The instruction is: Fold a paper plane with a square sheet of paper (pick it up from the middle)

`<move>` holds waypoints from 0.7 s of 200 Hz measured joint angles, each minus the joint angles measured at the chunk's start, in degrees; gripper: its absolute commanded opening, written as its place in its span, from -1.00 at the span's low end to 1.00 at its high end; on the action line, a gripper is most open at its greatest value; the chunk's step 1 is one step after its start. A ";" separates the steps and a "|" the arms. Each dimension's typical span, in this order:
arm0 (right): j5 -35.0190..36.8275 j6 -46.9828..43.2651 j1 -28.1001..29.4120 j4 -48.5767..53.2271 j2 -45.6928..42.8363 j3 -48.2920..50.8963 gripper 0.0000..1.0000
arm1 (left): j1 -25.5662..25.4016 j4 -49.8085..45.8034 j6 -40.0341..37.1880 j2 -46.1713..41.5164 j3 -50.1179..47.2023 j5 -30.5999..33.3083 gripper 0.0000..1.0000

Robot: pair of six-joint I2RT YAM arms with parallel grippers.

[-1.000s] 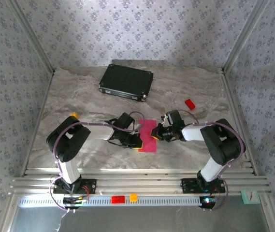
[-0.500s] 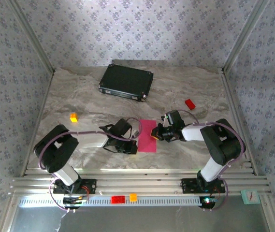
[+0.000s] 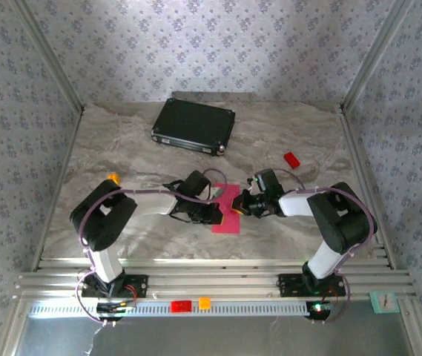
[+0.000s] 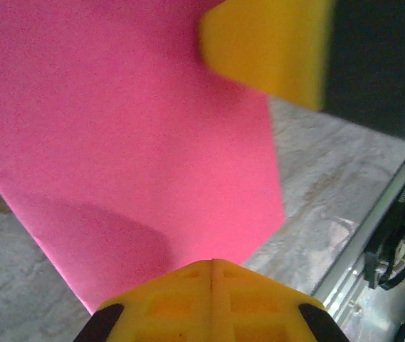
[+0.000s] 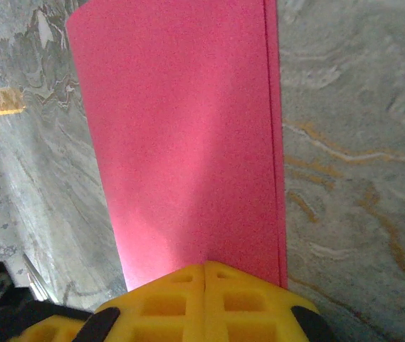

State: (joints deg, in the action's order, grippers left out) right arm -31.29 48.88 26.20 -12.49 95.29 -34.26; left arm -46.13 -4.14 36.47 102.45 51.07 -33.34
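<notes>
Lying flat mid-surface (image 3: 122, 148), nearer than the black case (image 3: 193, 124): the square sheet of paper (image 3: 227, 209), folded into a narrow magenta strip. Flanked at its left edge by the left tool (image 3: 215, 213) and at its right edge by the right tool (image 3: 239, 208), each with fingers pressed together.

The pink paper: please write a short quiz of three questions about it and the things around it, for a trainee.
1. True or false: the black case lies on top of the pink paper.
2. On which side of the pink paper, by the robot's own sides, does the red block lie? A) left B) right
3. Fill in: the left fingers and the right fingers are both ____ (open or shut).

Key: 1 false; 2 B; 3 shut.
</notes>
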 measured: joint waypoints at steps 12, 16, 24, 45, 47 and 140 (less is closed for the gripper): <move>0.00 0.00 0.00 0.00 0.00 0.00 -1.00 | 0.00 -0.07 -0.02 0.94 -0.57 -0.22 -0.88; 0.00 0.00 0.00 -0.02 0.00 0.00 -1.00 | 0.07 0.44 -0.20 0.96 -1.03 -0.46 -0.88; 0.00 0.00 0.00 -0.04 0.00 0.09 -1.00 | 0.11 1.09 -0.46 0.72 -1.51 -0.52 -0.89; -0.02 0.00 0.00 -0.66 0.00 0.55 -1.00 | 0.11 3.02 -1.40 -0.61 -3.98 -0.50 -0.89; -0.02 0.00 0.00 -0.70 0.00 0.59 -1.00 | 0.11 3.13 -1.55 -0.83 -4.26 -0.50 -0.89; -0.11 -0.07 0.22 -1.20 0.00 0.48 -1.00 | -1.27 -1.68 -6.49 -9.97 -11.54 3.63 -0.89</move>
State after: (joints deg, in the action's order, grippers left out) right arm -31.40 48.82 26.41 -13.69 95.29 -33.78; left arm -47.40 -5.82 29.98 92.49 39.53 -29.71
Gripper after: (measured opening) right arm 0.062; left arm 0.055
